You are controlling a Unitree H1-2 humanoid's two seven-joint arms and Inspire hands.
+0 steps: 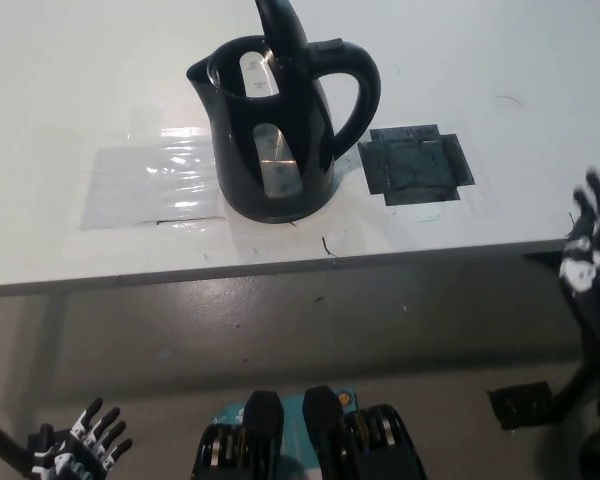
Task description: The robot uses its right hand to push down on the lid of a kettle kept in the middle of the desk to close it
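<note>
From the head camera, the black right hand point(592, 240) is raised at the right edge of the picture, just past the desk's near edge, fingers spread and pointing up, holding and touching nothing. It stands well apart from the kettle. The left hand point(80, 445) rests low at the bottom left, below the desk's level, fingers apart and empty; it looks dark with pale markings here.

The glossy black plastic electric kettle point(280, 130) stands upright near the middle of the white matt desk point(60, 80), its curved handle towards the right and its spout to the left. Its black hinged lid point(280, 25) is tipped up, leaving the mouth open. A clear shiny plastic sheet point(150, 185) lies flat just left of the kettle, and a dark square tape patch point(415, 165) lies just right of it.
</note>
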